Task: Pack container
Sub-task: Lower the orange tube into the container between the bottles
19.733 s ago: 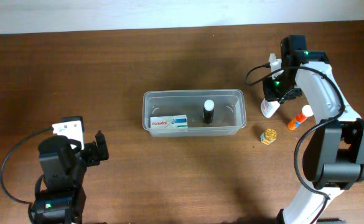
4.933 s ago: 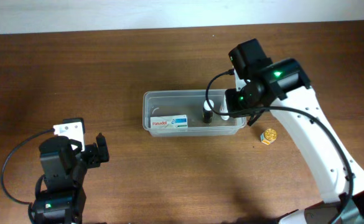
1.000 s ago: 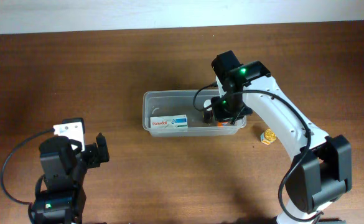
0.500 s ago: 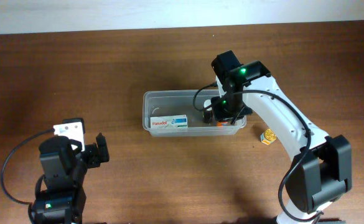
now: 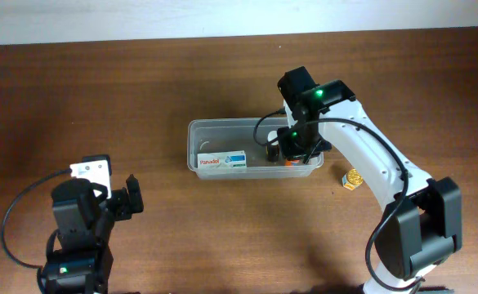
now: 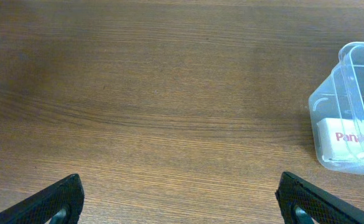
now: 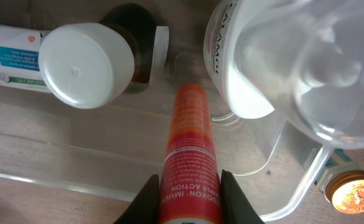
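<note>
Right end effector (image 7: 190, 198) grips orange tube (image 7: 188, 137) inside container (image 5: 222, 122) (left end effector (image 6: 182, 202) released).

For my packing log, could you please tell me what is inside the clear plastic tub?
White Panadol box, white-capped dark bottle, large white bottle, orange tube in the right hand; anything beneath them is covered.

The left arm (image 5: 79, 224) sat folded at the near left of the desk (image 5: 222, 237). The left end effector (image 6: 182, 199) slanted down toward the surface, its fingers (image 6: 57, 199) spread wide apart. The right arm (image 5: 369, 167) rose from the near right corner, elbow bent, its forearm stretched toward the left and its wrist turned down. The right end effector (image 7: 191, 196) pointed straight down, a finger pressed against each side of an orange tube (image 7: 188, 137).
</note>
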